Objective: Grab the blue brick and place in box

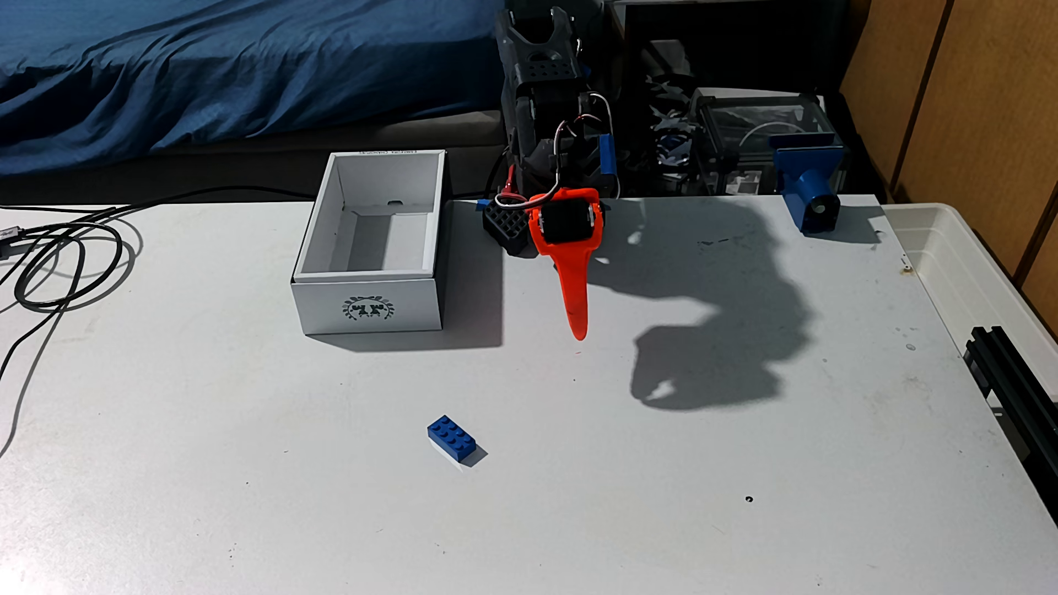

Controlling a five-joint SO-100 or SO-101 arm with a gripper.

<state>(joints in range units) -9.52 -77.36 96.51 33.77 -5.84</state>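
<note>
Orange jaws [577,326] hanging tip-down off the folded black arm [544,103] at the bench's [744,457] far edge, just right of the white box [369,246]; opening not discernible, holding nothing. Blue brick [451,439] flat on bench, well apart, nearer camera.

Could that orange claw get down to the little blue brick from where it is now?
Probably yes. The blue brick lies alone on bare table, nearer the camera than the gripper; the box stands off to the left. Whether the arm stretches that far can't be judged.
</note>
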